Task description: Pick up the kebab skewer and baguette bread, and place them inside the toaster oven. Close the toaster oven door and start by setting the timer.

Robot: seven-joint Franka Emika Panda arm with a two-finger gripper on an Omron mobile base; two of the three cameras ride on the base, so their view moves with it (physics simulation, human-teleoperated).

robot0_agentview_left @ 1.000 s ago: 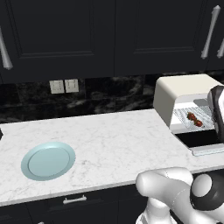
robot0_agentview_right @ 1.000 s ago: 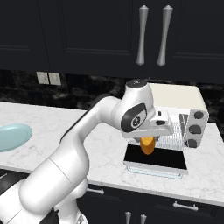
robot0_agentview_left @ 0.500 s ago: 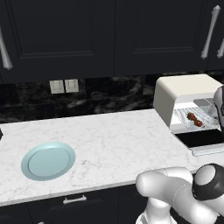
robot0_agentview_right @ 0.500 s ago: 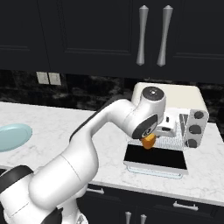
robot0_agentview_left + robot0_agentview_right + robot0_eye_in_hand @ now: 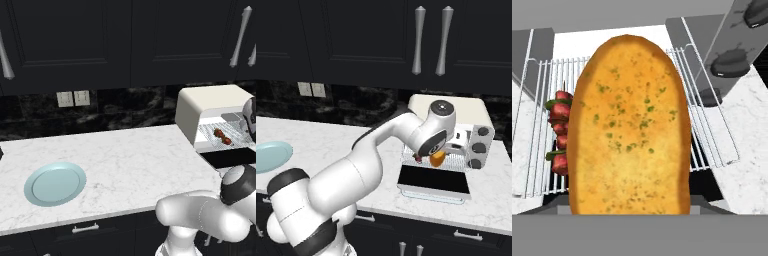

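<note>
1 baguette bread [image 5: 629, 127], held in the hand [image 5: 435, 156] over the toaster oven's wire rack [image 5: 712, 125]; fingers hidden behind loaf, so grip width not readable, but loaf hangs clear of rack, carried. In hand view, long axis runs bottom to top, far end pointing into oven cavity; green flecks on crust. In right base view, just an orange end [image 5: 437, 158] poking out under the wrist, at the oven mouth.

1 kebab skewer [image 5: 558, 131], lying on rack, left of loaf in hand view, stick parallel to loaf's long axis, red chunks w/ green bits. Left base view gives it better: skewer [image 5: 223, 137] lying on rack inside cavity, slanting slightly.

1 toaster oven [image 5: 448, 107], cream, at right end of counter [image 5: 115, 165]. 1 toaster oven door [image 5: 432, 180], dropped open flat, dark glass up, toward counter edge. Knobs: 3 dark ones [image 5: 732, 62] on panel at right in hand view; 3 [image 5: 479, 146] also in right base view.

1 pale blue plate [image 5: 55, 182], on counter, well apart from oven, bare. Same plate [image 5: 270, 155] at left edge in right base view.

2 wall outlets [image 5: 72, 98] on dark backsplash. 2 long silver cabinet handles [image 5: 431, 40] above oven in right base view.
</note>
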